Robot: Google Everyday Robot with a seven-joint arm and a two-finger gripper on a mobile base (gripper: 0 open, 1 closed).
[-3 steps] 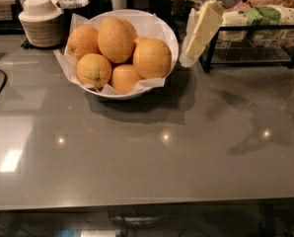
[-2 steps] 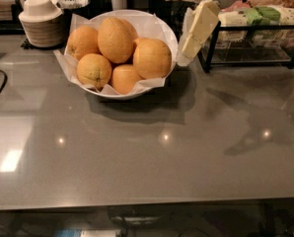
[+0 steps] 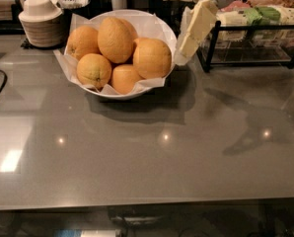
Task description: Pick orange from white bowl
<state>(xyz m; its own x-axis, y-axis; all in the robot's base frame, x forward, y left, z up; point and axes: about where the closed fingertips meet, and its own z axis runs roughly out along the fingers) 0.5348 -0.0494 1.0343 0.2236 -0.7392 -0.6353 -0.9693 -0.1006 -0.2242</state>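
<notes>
Leftward creep: gripper (image 3: 187,48) now hovers just beside bowl (image 3: 121,96) right rim | opening: fully open; nothing held | orange (image 3: 152,58) on right of pile, nearest gripper | likely firm, weighty, slick skin; take across widest middle, from above

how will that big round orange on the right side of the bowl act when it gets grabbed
The orange looks smooth and nearly round, so it may slip or roll if nudged. It rests on other fruit in the white bowl, so lifting it could shift its neighbours. The gripper hangs just right of the bowl.
</notes>
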